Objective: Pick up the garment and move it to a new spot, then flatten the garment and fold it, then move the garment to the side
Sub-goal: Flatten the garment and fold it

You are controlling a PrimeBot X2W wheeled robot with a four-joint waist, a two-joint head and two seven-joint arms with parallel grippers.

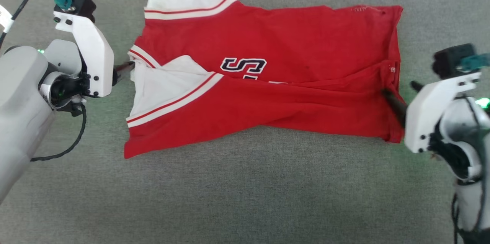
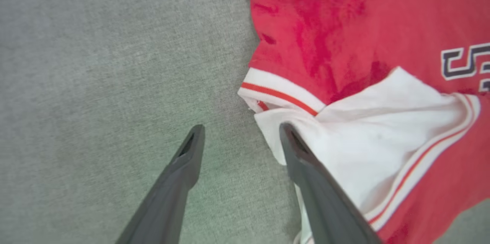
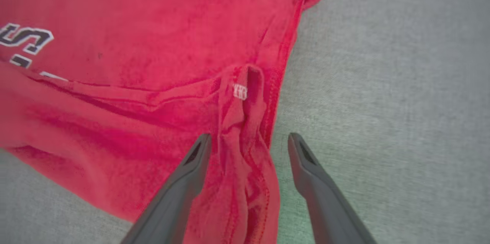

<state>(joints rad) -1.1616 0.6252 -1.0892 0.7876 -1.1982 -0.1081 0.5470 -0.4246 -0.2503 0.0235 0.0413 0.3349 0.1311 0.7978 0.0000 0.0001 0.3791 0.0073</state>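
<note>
One garment (image 1: 291, 94) lies half folded on the grey counter (image 1: 245, 198), nearer its far side, sleeves toward the robot's left and hem toward its right; I see the left gripper (image 2: 241, 129) at the white sleeve (image 2: 383, 133), its fingers (image 2: 306, 167) spread wide and holding nothing, one over the cloth, the other over bare counter; the right gripper (image 3: 249, 138) is just as wide open and empty, straddling a bunched fold (image 3: 245, 167) at the hem; part of the black lettering (image 1: 243, 66) shows above the fold line.
</note>
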